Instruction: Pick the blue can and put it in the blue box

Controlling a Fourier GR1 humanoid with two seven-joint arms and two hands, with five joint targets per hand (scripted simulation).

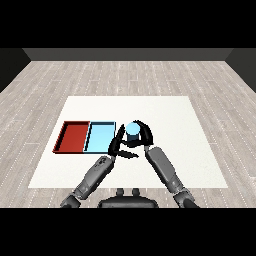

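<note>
The right hand is curling its fingers round the blue can, which is standing upright just beside the right edge of the blue tray, outside it, over the white table; whether the can is touching the table or is lifted off it cannot be told. The left hand is lying close against the can's left side, its fingers stretching up beside the can and its thumb sticking out to the right below it, holding nothing. The red tray is lying against the blue tray's left side.
</note>
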